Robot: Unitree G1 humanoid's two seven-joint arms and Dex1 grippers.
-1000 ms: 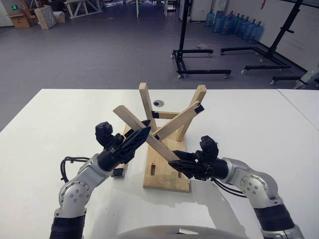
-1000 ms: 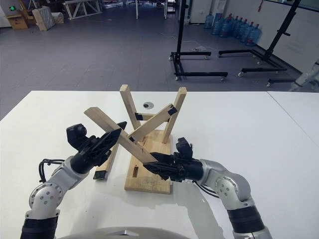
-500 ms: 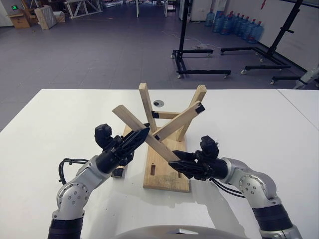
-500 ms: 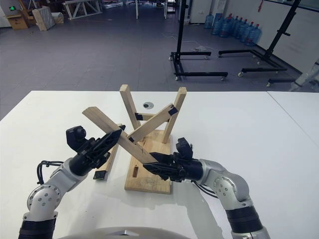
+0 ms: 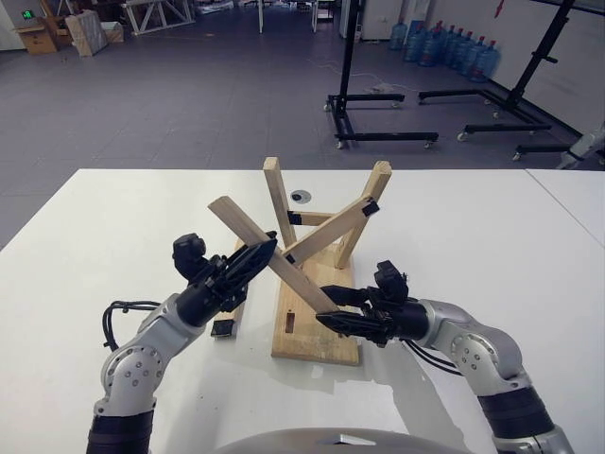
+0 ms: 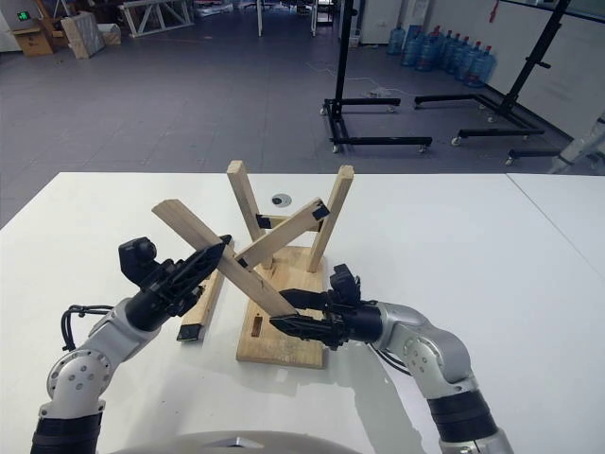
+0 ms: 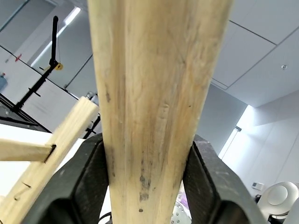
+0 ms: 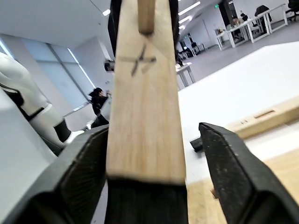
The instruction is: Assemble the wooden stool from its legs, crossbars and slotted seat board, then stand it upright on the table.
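Wooden leg (image 5: 301, 284) (square-edged, grainy) in left gripper (image 5: 263, 253).

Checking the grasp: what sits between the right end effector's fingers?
The lower end of the tilted pale wooden stool leg; the right wrist view shows it clearly.

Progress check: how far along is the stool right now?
Done: an upright leg pair with its crossbar stands at the seat board's far end. In hand: the left gripper clamps a slanted third leg; the right gripper, open, straddles its lower end over the board. Remaining: seat that leg, fit the loose piece lying beside the board, then flip everything upright.
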